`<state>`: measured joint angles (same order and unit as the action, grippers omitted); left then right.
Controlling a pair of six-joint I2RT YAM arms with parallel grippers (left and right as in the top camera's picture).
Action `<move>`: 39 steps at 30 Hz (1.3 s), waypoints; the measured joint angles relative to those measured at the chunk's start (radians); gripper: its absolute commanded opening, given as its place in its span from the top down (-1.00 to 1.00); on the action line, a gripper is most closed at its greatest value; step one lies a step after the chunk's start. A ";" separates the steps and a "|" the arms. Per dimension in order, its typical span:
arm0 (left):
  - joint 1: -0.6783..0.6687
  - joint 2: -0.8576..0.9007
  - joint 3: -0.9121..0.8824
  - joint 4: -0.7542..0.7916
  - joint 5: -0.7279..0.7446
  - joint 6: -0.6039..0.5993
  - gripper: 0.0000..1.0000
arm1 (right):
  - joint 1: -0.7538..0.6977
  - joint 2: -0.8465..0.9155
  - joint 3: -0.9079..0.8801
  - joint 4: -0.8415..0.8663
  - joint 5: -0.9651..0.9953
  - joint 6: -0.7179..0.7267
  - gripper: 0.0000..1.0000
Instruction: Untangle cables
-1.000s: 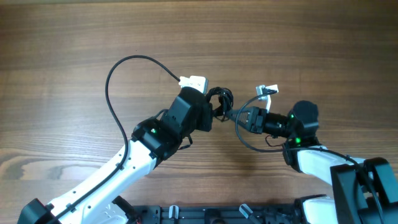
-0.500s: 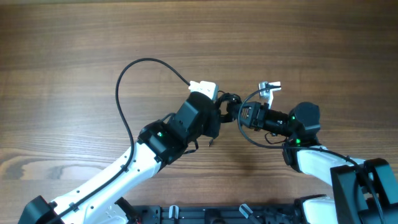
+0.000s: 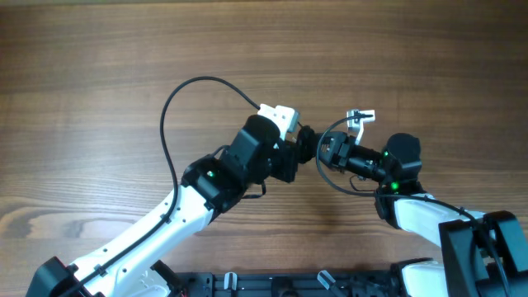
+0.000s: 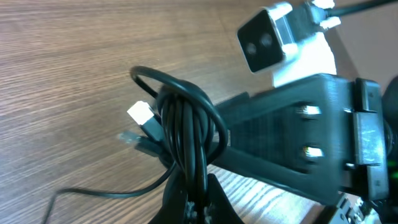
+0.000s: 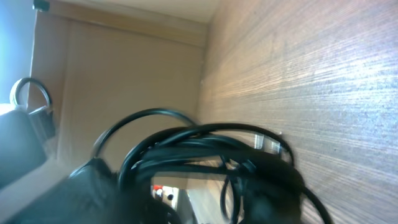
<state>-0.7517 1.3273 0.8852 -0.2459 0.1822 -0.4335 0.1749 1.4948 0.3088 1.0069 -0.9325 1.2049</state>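
Cables (image 3: pixel 306 140): one small black coil with a white plug (image 4: pixel 140 113), above the table (image 3: pixel 99 66) near its middle, between my two grippers.
Left gripper (image 4: pixel 194 204): fingers pressed together, pinching the coil's lower strands.
Right gripper (image 3: pixel 324 151): just right of the coil; spread or closed, I cannot tell.

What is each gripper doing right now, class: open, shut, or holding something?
Left gripper: shut on the cables.
Right gripper: at the cables; cannot tell whether open or shut.
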 measured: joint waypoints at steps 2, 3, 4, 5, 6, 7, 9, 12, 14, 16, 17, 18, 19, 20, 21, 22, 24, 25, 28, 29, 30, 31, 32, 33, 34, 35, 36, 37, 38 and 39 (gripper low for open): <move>0.027 0.005 -0.004 -0.010 0.002 -0.031 0.92 | -0.019 -0.004 0.006 0.021 -0.023 0.015 -0.64; 0.040 0.005 -0.005 -0.011 0.004 -0.057 0.92 | -0.037 -0.004 0.006 0.019 -0.036 0.026 -0.72; 0.061 0.005 -0.005 -0.010 0.011 -0.091 0.92 | -0.061 -0.004 0.006 0.018 -0.039 0.032 -0.79; 0.090 0.005 -0.005 -0.005 0.011 -0.126 0.92 | -0.068 -0.004 0.006 0.016 -0.039 0.036 -0.82; 0.122 0.004 -0.005 0.009 0.011 -0.173 0.92 | -0.117 -0.004 0.006 0.005 -0.042 0.038 -0.85; 0.157 0.004 -0.005 0.024 0.011 -0.227 0.92 | -0.135 -0.004 0.006 0.005 -0.047 0.027 -0.88; 0.230 0.004 -0.005 0.069 0.010 -0.373 0.92 | -0.136 -0.004 0.006 0.002 -0.063 0.004 -1.00; 0.288 0.004 -0.005 0.143 0.007 -0.603 0.92 | -0.098 -0.004 0.006 0.002 -0.068 -0.037 -0.99; 0.306 0.004 -0.005 0.187 0.006 -0.773 0.92 | -0.044 -0.004 0.006 0.002 -0.053 -0.087 -1.00; 0.308 0.004 -0.005 0.197 0.012 -1.011 0.92 | 0.029 -0.004 0.006 0.003 0.000 -0.150 -0.99; 0.308 0.004 -0.005 0.197 0.024 -1.092 0.92 | 0.057 -0.004 0.006 0.004 0.031 -0.173 -0.99; 0.307 0.004 -0.005 0.197 0.040 -1.160 0.92 | 0.083 -0.004 0.006 0.004 0.066 -0.199 -0.99; 0.306 0.004 -0.005 0.198 0.060 -1.215 0.92 | 0.113 -0.004 0.006 0.004 0.111 -0.230 -0.99; 0.304 0.004 -0.005 0.197 0.080 -1.261 0.92 | 0.144 -0.004 0.006 0.004 0.157 -0.266 -0.99; 0.300 0.004 -0.005 0.198 0.109 -1.313 0.92 | 0.179 -0.004 0.006 0.004 0.217 -0.307 -0.99; 0.296 0.004 -0.005 0.198 0.135 -1.345 0.92 | 0.205 -0.004 0.006 0.004 0.267 -0.338 -0.99; 0.286 0.004 -0.005 0.198 0.183 -1.387 0.92 | 0.245 -0.004 0.006 0.005 0.372 -0.386 -0.89; 0.282 0.004 -0.005 0.198 0.206 -1.402 0.92 | 0.259 -0.004 0.006 0.006 0.424 -0.401 -0.82; 0.273 0.004 -0.005 0.198 0.271 -1.429 0.92 | 0.274 -0.004 0.006 0.010 0.563 -0.434 -0.72; 0.272 0.004 -0.005 0.198 0.296 -1.435 0.92 | 0.274 -0.004 0.006 0.010 0.600 -0.441 -0.61; 0.272 0.004 -0.005 0.198 0.316 -1.439 0.92 | 0.274 -0.004 0.006 0.010 0.635 -0.446 -0.29; 0.272 0.004 -0.005 0.198 0.334 -1.440 0.92 | 0.274 -0.004 0.006 0.011 0.661 -0.447 0.11; 0.272 0.004 -0.005 0.198 0.345 -1.442 0.92 | 0.274 -0.004 0.006 0.014 0.676 -0.453 0.40; 0.272 0.004 -0.005 0.198 0.357 -1.444 0.92 | 0.274 -0.004 0.006 0.019 0.689 -0.459 0.70; 0.272 0.004 -0.005 0.198 0.364 -1.446 0.92 | 0.275 -0.004 0.006 0.024 0.688 -0.462 0.91; 0.272 0.004 -0.005 0.201 0.367 -1.447 0.92 | 0.276 -0.004 0.006 0.026 0.676 -0.465 0.91; 0.272 0.004 -0.005 0.211 0.367 -1.450 0.92 | 0.278 -0.004 0.006 0.026 0.653 -0.465 0.91; 0.274 0.004 -0.005 0.221 0.366 -1.450 0.92 | 0.278 -0.004 0.006 0.026 0.620 -0.465 0.91; 0.279 0.004 -0.005 0.228 0.365 -1.449 0.92 | 0.278 -0.004 0.006 0.025 0.587 -0.466 0.91; 0.287 0.004 -0.005 0.229 0.360 -1.444 0.92 | 0.278 -0.004 0.006 0.023 0.554 -0.466 0.91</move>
<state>-0.4644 1.3315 0.8803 -0.0174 0.5426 -1.8778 0.4526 1.4910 0.3149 1.0294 -0.3782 0.7391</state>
